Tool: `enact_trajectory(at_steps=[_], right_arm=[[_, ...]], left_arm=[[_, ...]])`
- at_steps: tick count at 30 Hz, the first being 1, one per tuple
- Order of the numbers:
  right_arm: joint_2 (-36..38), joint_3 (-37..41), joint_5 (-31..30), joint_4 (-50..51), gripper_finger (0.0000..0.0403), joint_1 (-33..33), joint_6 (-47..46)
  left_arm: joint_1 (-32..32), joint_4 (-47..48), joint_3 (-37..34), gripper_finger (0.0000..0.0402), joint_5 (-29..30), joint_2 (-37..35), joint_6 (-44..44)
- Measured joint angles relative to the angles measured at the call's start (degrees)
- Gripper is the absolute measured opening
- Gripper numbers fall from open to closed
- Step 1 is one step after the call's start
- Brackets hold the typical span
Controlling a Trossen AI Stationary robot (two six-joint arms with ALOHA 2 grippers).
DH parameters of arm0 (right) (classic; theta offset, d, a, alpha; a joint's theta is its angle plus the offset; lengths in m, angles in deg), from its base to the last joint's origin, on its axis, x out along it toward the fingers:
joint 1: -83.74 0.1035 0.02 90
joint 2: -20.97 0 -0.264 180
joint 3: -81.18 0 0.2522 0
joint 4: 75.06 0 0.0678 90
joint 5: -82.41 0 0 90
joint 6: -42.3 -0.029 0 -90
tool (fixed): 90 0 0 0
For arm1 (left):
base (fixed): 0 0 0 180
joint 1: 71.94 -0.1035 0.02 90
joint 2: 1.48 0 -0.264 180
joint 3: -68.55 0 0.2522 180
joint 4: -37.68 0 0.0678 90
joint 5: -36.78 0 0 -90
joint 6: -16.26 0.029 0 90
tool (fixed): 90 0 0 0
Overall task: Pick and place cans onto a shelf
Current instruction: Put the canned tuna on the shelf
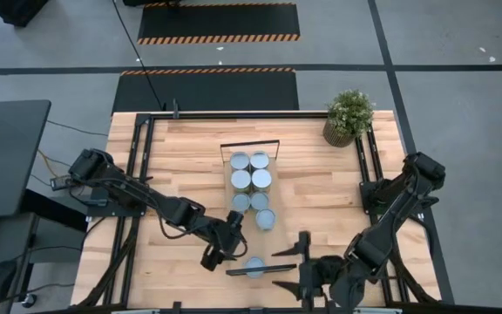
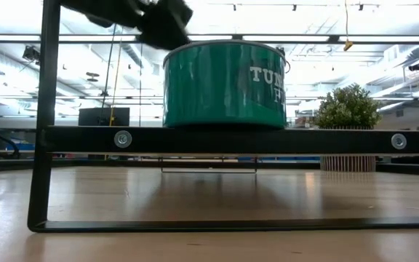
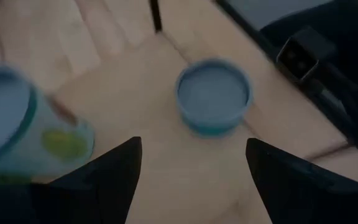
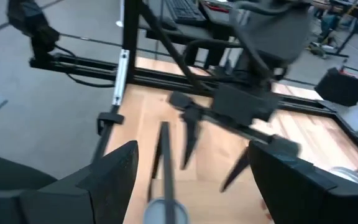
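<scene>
Left claw [image 1: 217,254] hung over the table [image 1: 181,157] near its front edge, fingers spread, pinching nothing; in its wrist view we saw both fingertips [image 3: 114,168] apart with one can [image 3: 214,96] standing between and beyond them, untouched; a second can [image 3: 17,124] sat off to one side, blurred.

Right claw [image 1: 303,270] sat at the front edge of the table, fingers spread, nothing between them; its wrist view looked across at the left arm's claw and caught the rim of a can [image 4: 165,211] at the frame edge.

From above, we saw the single can [image 1: 255,267] resting on the shelf [image 1: 273,269], between the two claws, touching neither; the shelf's black end bars framed it; in the low view that can [image 2: 224,84] stood upright on the shelf's bar [image 2: 238,140], green side with white lettering.

The other cans [image 1: 251,180] stood clustered mid-table in two rows, tops up; one can [image 1: 265,219] at the near end of the cluster, just beside the left claw's forearm.

Potted plant [image 1: 349,115] at the far right corner, well apart from everything.
</scene>
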Motion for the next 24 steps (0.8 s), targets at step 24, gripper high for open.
enact_trajectory(at_steps=[24], right_arm=[[0.4, 0.1, -1.2, 1.6, 0.031, -1.7, -0.1]], left_arm=[[0.4, -42.2, -18.8, 0.0293, -2.1, 0.7, 4.9]])
